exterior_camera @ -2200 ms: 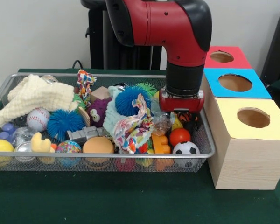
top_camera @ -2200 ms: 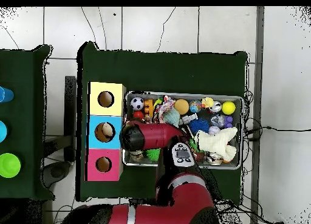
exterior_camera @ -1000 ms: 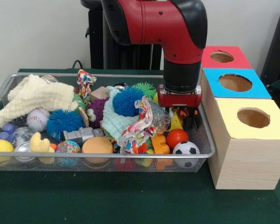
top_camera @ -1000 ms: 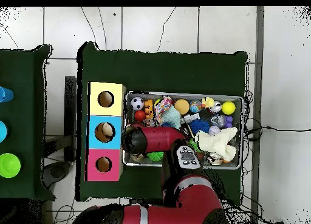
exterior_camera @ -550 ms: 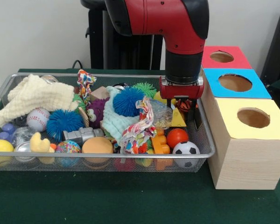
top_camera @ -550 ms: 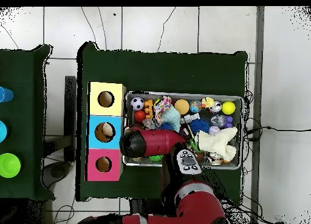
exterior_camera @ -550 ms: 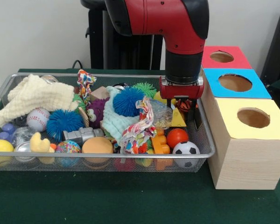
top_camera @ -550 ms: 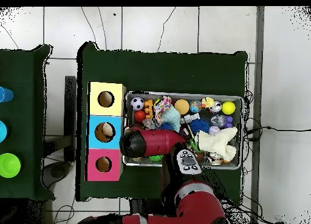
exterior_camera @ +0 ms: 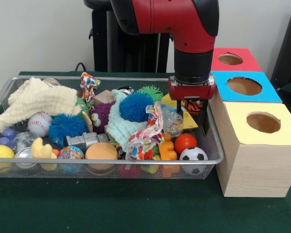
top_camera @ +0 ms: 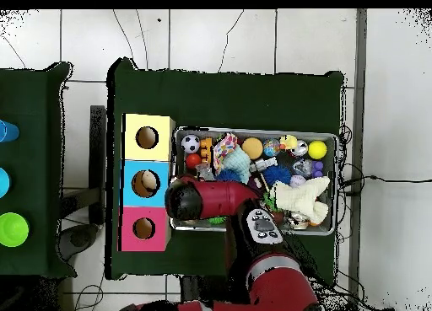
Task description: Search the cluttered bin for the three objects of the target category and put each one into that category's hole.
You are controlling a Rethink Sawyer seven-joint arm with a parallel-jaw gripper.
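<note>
The wire mesh bin (exterior_camera: pixel 111 160) is full of toys. My gripper (exterior_camera: pixel 194 110) hangs over its left end, next to the blue-topped box (exterior_camera: pixel 218 88), and is shut on a small orange toy with black stripes (exterior_camera: pixel 193 106), held above the clutter. The blue box's round hole (exterior_camera: pixel 244 86) is to the left of the gripper. A pale yellow duck (exterior_camera: pixel 41 148) lies at the bin's far side, towards the right, and also shows in the overhead view (top_camera: pixel 289 142). In the overhead view the arm (top_camera: pixel 202 198) hides the gripper, beside the blue box's hole (top_camera: pixel 146 183).
A red-topped box (exterior_camera: pixel 230 59) and a yellow-topped box (exterior_camera: pixel 262 121) flank the blue one. The bin also holds blue spiky puffballs (exterior_camera: pixel 67 127), a purple furry toy (exterior_camera: pixel 103 115), a soccer ball (exterior_camera: pixel 193 154), a cream cloth (exterior_camera: pixel 36 99) and a patterned cloth (exterior_camera: pixel 148 131).
My gripper has risen out of the clutter with the orange striped toy in it and shifted slightly towards the boxes. The patterned cloth has settled lower.
</note>
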